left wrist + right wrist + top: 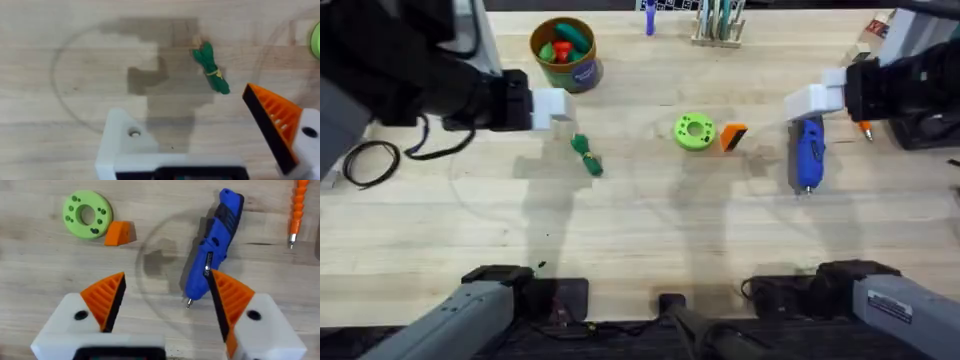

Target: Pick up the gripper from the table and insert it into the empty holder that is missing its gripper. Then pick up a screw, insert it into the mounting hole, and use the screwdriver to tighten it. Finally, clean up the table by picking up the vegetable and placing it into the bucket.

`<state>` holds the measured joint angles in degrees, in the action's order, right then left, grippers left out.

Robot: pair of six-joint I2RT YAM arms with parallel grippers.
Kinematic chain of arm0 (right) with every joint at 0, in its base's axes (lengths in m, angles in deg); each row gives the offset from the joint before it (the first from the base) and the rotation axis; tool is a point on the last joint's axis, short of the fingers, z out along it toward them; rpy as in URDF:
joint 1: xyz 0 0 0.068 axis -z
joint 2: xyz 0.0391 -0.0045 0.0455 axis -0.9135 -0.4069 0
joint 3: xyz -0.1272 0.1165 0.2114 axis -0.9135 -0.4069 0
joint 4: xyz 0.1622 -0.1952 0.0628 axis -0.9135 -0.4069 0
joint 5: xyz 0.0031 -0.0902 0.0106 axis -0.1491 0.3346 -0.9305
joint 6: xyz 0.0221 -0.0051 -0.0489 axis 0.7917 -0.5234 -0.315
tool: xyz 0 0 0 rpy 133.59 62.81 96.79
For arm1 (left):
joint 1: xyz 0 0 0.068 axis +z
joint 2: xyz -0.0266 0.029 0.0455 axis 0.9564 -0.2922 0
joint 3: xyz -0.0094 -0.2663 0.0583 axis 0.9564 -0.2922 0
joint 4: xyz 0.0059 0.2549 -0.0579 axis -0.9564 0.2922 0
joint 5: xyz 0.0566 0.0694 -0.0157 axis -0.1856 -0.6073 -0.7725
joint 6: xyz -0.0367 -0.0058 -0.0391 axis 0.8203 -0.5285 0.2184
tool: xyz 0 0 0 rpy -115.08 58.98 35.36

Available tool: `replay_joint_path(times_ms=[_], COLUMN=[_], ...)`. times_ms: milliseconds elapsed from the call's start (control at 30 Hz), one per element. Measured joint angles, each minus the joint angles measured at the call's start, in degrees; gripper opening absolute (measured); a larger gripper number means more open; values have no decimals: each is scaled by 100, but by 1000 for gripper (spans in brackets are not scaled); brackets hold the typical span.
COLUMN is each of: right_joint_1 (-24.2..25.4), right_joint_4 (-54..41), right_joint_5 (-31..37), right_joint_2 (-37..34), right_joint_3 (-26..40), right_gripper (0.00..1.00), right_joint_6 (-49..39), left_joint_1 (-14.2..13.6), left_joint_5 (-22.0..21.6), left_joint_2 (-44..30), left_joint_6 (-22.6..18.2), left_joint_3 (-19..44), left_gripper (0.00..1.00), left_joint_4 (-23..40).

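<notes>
Item: the gripper (733, 137), a loose orange wedge, lies on the surface (640, 230) just past centre, touching or nearly touching the green ring disc (695, 131) at its 9 o'clock. Not yet picked up; by my reading the first step is in hand.

Item: the holder (125, 142), the bare white finger of the left claw (200, 145), mounting hole showing, no orange tip. Its twin finger carries one.

Next move, by judgement: the right claw (165, 305) has to shift toward the wedge, close on it, and carry it across to the bare finger.

Right claw: wide open, holding nothing, hovering over the screwdriver (807, 152), which lies at the wedge's 3 o'clock.

Left claw: wide apart, empty, above the vegetable (587, 155), well off at the wedge's 9 o'clock.

Item: the bucket (565, 52), at 11 o'clock from the vegetable, with red and green toys inside.
</notes>
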<state>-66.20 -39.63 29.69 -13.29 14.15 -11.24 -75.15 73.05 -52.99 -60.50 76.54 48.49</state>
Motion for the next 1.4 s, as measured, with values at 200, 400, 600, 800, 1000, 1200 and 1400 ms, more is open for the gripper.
replay_joint_path(times_ms=[200,400,600,800,1000,1200,1400], right_joint_1=[0,0,0,0,0,0,0], right_joint_4=[-1,-1,-1,-1,-1,-1,-1], right_joint_5=[0,0,0,0,0,0,0], right_joint_2=[-1,-1,-1,-1,-1,-1,-1], right_joint_3=[10,10,12,12,12,12,12], right_gripper=[991,991,991,992,991,990,992], right_joint_6=[0,0,0,0,0,0,0], left_joint_1=[-766,-1182,-1108,-1077,-1077,-1079,-1079], left_joint_5=[-308,-311,-138,-94,18,47,43], left_joint_2=[-806,-2074,-2647,-3129,-3341,-3363,-3365], left_joint_6=[1301,3309,4002,4190,4260,4245,4258], left_joint_3=[10,10,10,12,54,80,80], left_gripper=[986,986,985,985,920,41,3], left_joint_4=[138,-94,-166,-315,-381,-422,-411])
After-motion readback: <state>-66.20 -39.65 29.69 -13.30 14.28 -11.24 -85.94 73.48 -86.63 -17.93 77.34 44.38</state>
